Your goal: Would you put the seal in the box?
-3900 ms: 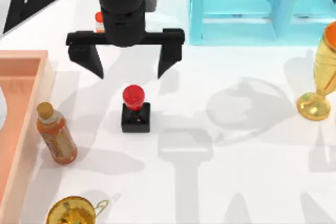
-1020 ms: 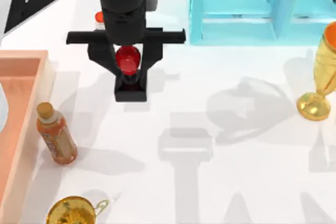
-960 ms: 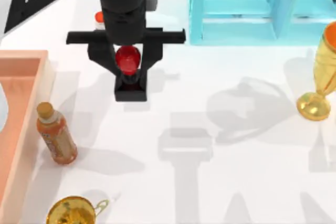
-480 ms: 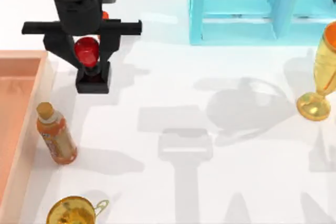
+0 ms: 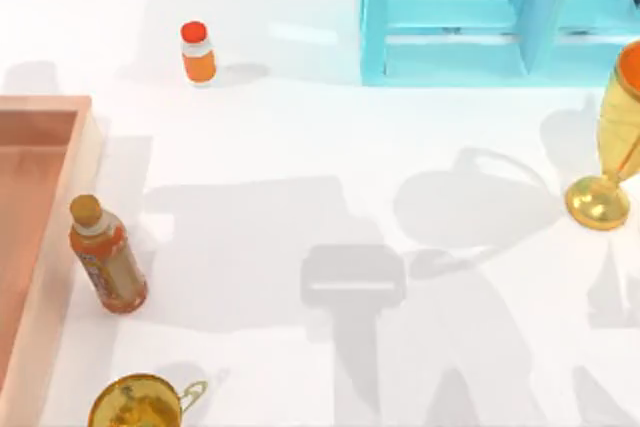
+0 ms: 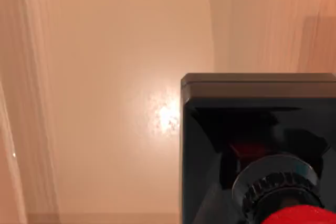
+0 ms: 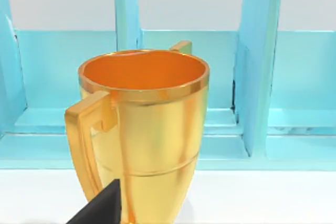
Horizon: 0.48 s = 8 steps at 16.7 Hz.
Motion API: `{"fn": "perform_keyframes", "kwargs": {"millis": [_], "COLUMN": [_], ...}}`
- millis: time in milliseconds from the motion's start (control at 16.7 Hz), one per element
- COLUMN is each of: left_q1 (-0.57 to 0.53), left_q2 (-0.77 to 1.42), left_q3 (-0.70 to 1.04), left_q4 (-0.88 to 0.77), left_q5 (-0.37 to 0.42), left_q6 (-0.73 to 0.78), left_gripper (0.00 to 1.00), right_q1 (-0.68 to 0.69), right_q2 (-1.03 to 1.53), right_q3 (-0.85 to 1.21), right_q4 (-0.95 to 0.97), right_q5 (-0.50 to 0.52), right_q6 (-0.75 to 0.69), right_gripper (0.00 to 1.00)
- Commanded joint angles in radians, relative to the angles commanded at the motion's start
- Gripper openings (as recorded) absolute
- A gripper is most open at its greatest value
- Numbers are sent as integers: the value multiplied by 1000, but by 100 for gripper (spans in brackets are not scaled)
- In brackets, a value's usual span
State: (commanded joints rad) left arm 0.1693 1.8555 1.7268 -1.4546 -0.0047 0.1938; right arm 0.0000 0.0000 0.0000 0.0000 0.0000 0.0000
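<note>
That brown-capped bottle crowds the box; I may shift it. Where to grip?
Likely the bottle just below its cap, from above: it stands upright, and the box wall sits close on its left, so place fingers along the wall's line.

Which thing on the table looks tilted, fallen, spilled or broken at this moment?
Nothing stands out. The tea bottle, small orange bottle and gold trophy stand upright on the table. In the left wrist view the seal hangs over the box floor, undamaged.

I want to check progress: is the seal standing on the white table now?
No, the seal hangs over the box floor in the left wrist view.
</note>
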Motion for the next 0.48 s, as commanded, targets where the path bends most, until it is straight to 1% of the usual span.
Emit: {"fn": "perform_keyframes", "kwargs": {"millis": [180, 480], "left_q1": [96, 104], "left_q2": [-65, -69], "left_q3": [-50, -53], "left_q4": [10, 11], "left_q5": [6, 5], "left_q6": [95, 107], "left_gripper": [0, 0], "right_q1": [0, 0], "right_q2": [0, 0], "right_q3": [0, 0], "right_q4": [0, 0], "right_q5": [0, 0], "right_q6": [0, 0], "right_gripper": [100, 100]}}
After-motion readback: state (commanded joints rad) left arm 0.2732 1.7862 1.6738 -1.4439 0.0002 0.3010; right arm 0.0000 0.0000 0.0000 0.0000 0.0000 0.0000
